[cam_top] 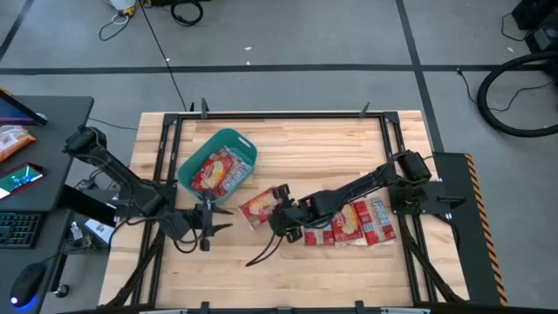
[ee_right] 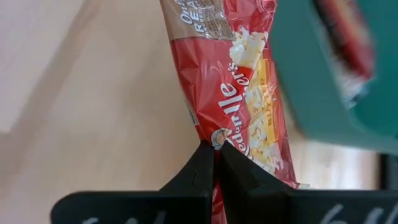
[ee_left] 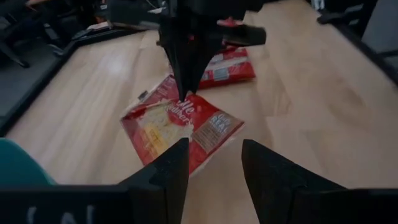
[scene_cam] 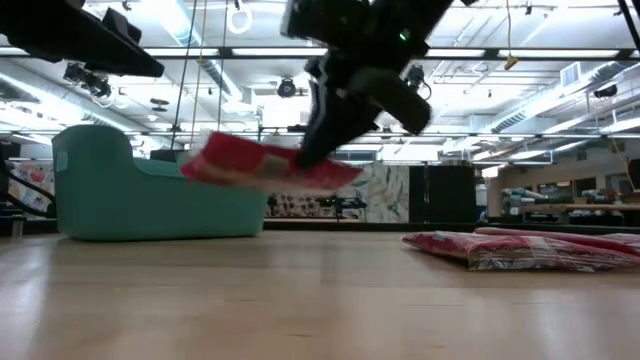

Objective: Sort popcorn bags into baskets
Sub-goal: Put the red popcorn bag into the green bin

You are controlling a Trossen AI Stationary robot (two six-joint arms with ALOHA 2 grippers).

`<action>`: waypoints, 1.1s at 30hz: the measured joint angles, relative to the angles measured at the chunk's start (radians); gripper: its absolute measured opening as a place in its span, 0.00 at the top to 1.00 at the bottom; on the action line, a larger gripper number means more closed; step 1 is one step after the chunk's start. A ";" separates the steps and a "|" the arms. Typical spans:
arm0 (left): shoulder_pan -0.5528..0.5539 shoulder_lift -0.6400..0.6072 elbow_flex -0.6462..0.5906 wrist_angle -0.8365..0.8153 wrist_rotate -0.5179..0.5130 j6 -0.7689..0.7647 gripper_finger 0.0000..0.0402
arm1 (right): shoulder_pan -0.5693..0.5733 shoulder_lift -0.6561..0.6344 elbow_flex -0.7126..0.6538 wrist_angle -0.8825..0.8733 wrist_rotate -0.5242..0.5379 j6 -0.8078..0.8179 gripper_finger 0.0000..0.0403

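A popcorn bag [cam_top: 260,208] hangs clear of the table just beside the tub [cam_top: 245,145], pinched at one edge by the right gripper [cam_top: 280,212], whose fingers are pressed together on the wrapper. In the low view the bag [scene_cam: 262,165] rides level with the tub's wall [scene_cam: 150,205], not yet over its rim. The step in hand looks like the carry: one bag lifted from the pile and heading for the tub, which already holds several bags [cam_top: 218,171]. The next move likely calls for lifting the bag over the rolled rim before letting go, or it may catch on the wall. More bags [cam_top: 356,222] lie in a loose pile on the far side of the right gripper from the tub. The left gripper [cam_top: 209,225] waits near the tub's front corner, fingers spread and empty, close to the carry path but not across it.
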 joint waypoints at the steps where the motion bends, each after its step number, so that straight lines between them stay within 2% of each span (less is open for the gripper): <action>1: -0.003 0.000 0.008 -0.015 -0.009 0.007 0.62 | 0.000 0.000 0.009 0.002 0.012 -0.017 0.97; 6: -0.045 -0.002 0.119 -0.165 -0.065 0.025 0.62 | -0.004 0.000 0.058 0.007 0.075 -0.132 0.97; 10: -0.080 -0.002 0.218 -0.315 -0.102 0.012 0.62 | -0.036 -0.002 0.073 0.090 0.068 -0.261 0.97; 15: -0.136 -0.003 0.269 -0.394 -0.089 -0.007 0.62 | -0.106 0.003 0.074 0.251 -0.037 -0.439 0.97; 20: -0.189 -0.003 0.269 -0.417 -0.028 -0.036 0.62 | -0.201 0.003 0.074 0.374 -0.174 -0.500 0.97; 27: -0.218 -0.003 0.269 -0.425 -0.035 -0.048 0.62 | -0.297 0.046 0.082 0.532 -0.332 -0.573 0.97; 33: -0.207 -0.004 0.268 -0.425 -0.038 -0.036 0.62 | -0.325 0.184 0.271 0.474 -0.344 -0.613 0.97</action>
